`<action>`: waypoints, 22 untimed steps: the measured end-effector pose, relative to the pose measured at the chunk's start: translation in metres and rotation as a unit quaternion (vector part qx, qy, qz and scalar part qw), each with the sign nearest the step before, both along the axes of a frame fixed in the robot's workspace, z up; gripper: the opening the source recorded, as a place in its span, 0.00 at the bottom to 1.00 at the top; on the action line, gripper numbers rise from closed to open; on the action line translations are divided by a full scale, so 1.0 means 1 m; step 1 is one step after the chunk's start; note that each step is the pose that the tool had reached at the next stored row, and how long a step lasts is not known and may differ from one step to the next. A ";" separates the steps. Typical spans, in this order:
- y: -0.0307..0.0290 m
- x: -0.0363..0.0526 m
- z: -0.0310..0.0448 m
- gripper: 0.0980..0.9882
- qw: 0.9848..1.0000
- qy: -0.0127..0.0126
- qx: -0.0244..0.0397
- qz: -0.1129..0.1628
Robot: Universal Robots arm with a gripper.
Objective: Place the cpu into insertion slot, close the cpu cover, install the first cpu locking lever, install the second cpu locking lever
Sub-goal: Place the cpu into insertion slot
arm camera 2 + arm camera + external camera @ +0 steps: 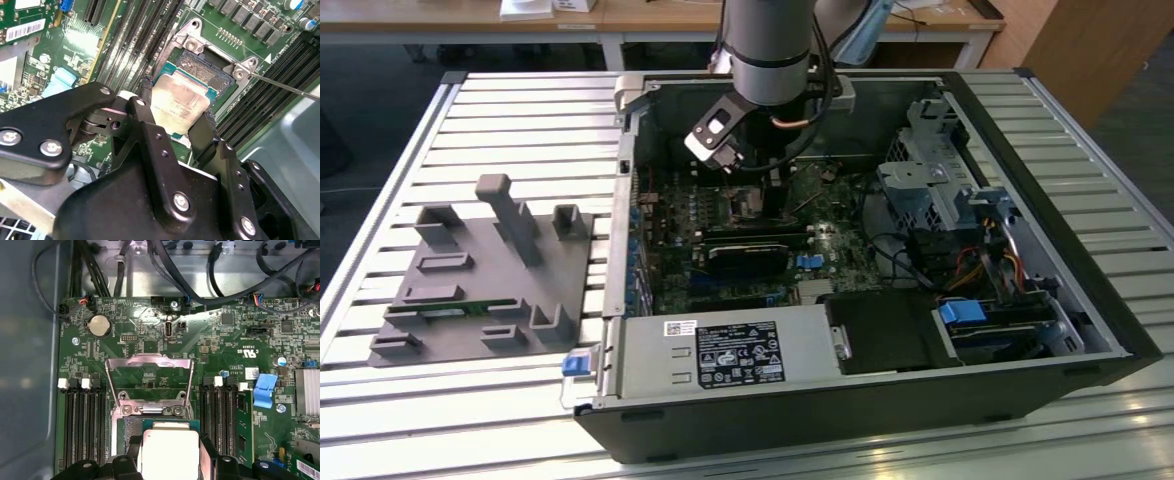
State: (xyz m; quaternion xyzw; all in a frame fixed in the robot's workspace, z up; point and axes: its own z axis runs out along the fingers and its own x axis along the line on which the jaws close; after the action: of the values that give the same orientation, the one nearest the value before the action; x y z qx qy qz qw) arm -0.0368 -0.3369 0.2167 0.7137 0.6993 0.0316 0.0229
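Note:
My gripper (176, 104) is shut on the cpu (181, 102), a flat square chip with a silver-grey top, one black finger on each of two opposite edges. The chip hangs just over the insertion slot (210, 67), whose dark pin grid shows past its far edge. In the first wrist view the cpu (167, 452) sits between the fingers (131, 446), and the cpu cover (149, 359), a thin metal frame, stands swung open beyond the slot (129, 429). A thin locking lever (285, 85) sticks out beside the socket. In the exterior view the gripper (754, 175) is down inside the computer case.
Long black memory slots (82, 425) flank the socket on both sides. Case walls (630, 200), cables (165, 270) and a drive cage (927, 180) close in around the board. A black card (754, 255) lies near the socket. A grey fixture (487, 270) stands on the slatted table at the exterior view's left.

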 end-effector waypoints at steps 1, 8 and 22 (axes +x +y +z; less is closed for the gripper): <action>0.0001 0.0000 -0.0002 0.50 1.000 0.000 -0.001 0.000; 0.0004 0.0000 -0.0007 0.50 1.000 0.001 -0.001 0.004; 0.0100 -0.0014 -0.0097 0.50 1.000 0.001 -0.001 0.021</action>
State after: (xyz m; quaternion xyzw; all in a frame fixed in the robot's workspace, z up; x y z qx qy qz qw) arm -0.0382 -0.3270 0.2071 0.6988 0.7143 0.0301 0.0222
